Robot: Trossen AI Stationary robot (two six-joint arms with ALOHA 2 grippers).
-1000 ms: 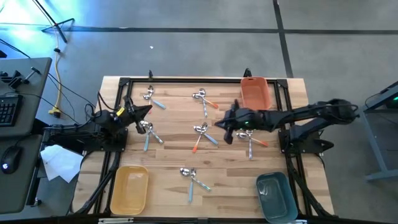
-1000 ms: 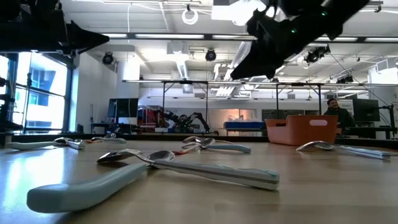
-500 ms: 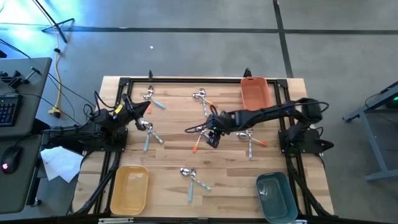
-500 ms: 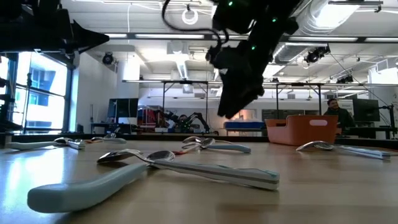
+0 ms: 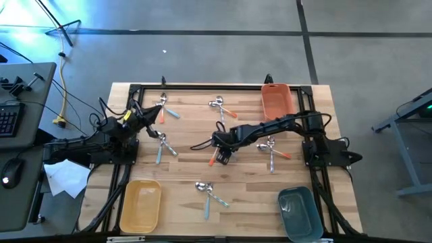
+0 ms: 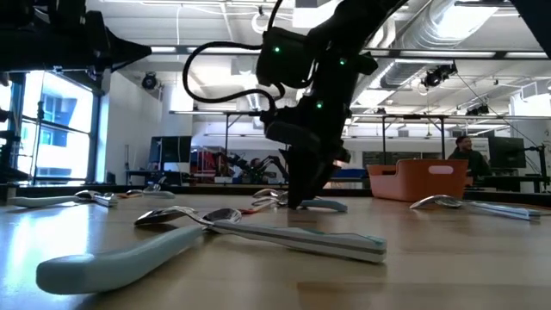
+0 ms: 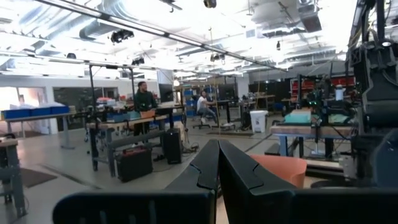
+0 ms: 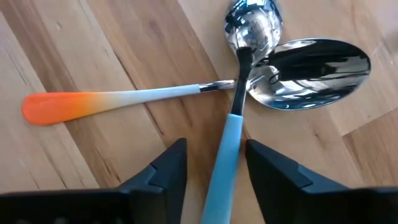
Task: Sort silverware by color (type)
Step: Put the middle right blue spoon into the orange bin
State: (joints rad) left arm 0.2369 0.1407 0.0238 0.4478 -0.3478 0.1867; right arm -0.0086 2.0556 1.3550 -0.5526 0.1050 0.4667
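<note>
Nearest the front edge, two trays are seen: a yellow tray (image 5: pixel 140 204) at about 7 o'clock and a blue-grey tray (image 5: pixel 300 212) at about 5 o'clock. Nothing can be made out inside either, so little of the sorting is judged done.

Between them, at 6 o'clock, a front pair of spoons (image 5: pixel 210 194) lies crossed on the table (image 5: pixel 182 169).

At the centre, the right gripper (image 5: pixel 223 156) is lowered over a blue-handled spoon (image 8: pixel 231 139), its fingers spread and set on either side of the handle, nothing yet pinched. An orange-handled spoon (image 8: pixel 118 102) lies crossed beneath the blue one, the two bowls touching. This pick is judged to be the step in hand.

At 3 o'clock another crossed pair (image 5: pixel 273 152) is left, and at 9 o'clock a pair (image 5: pixel 161 144) lies just beside the left gripper (image 5: pixel 158 116), which is pressed shut, empty, and waiting.

Farthest off, a pair at 11 o'clock (image 5: pixel 164 106) and a pair at 12 o'clock (image 5: pixel 220 106) remain, with an orange tray (image 5: pixel 277 101) at 1 o'clock. Nearly all the silverware is judged still unsorted.
</note>
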